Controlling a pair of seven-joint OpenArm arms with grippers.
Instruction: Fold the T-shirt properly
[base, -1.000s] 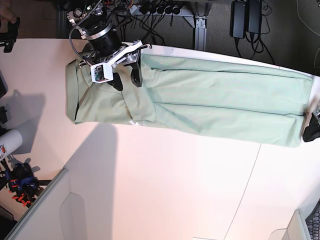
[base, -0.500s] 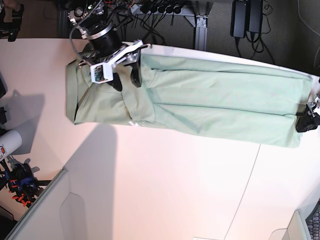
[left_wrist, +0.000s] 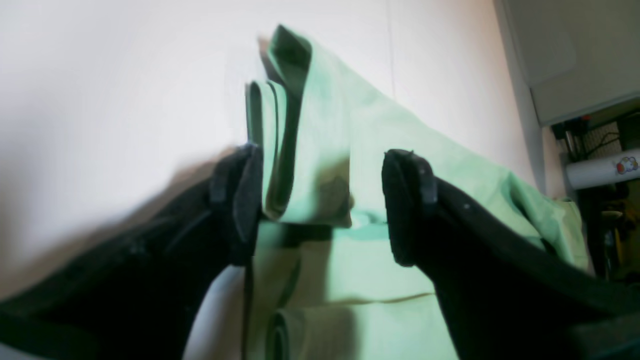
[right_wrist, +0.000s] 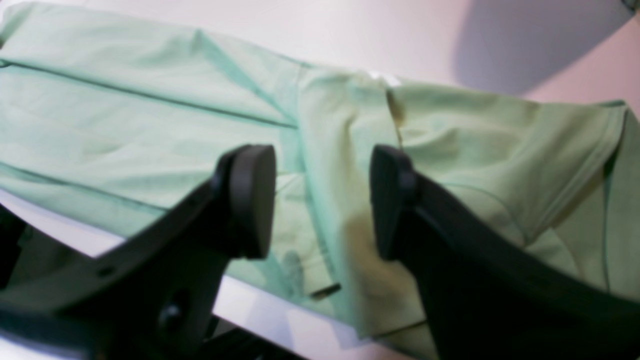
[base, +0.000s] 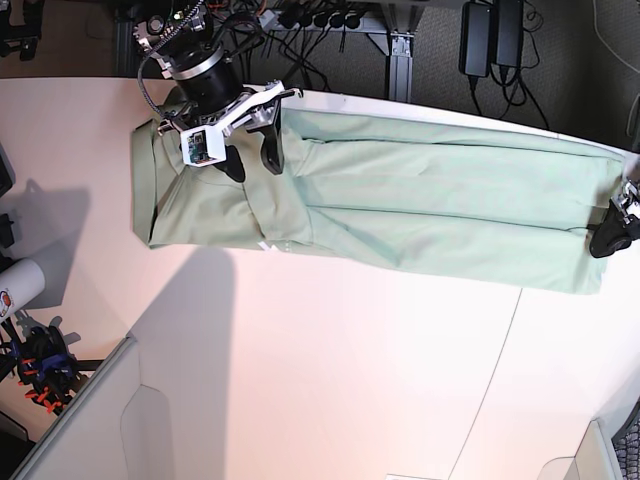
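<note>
The pale mint-green T-shirt (base: 430, 200) lies folded lengthwise as a long strip across the far part of the white table (base: 300, 350). My right gripper (base: 254, 168) hovers open over its collar end at the left. In the right wrist view its black fingers (right_wrist: 250, 200) spread above creased fabric (right_wrist: 125, 125) with nothing between them. My left gripper (base: 610, 238) sits at the shirt's right-hand end. In the left wrist view it (left_wrist: 322, 205) is open, and the layered fabric edge (left_wrist: 350, 130) lies between its two fingers, unpinched.
The table's far edge runs just behind the shirt, with cables and power bricks (base: 490, 40) beyond it. A white roll (base: 15, 285) and orange-black clamps (base: 40, 370) sit at the left. A pale raised panel (base: 100, 420) fills the near left corner.
My left gripper has slid along the shirt's right end toward the far edge of the table. The right gripper and the shirt have hardly moved.
</note>
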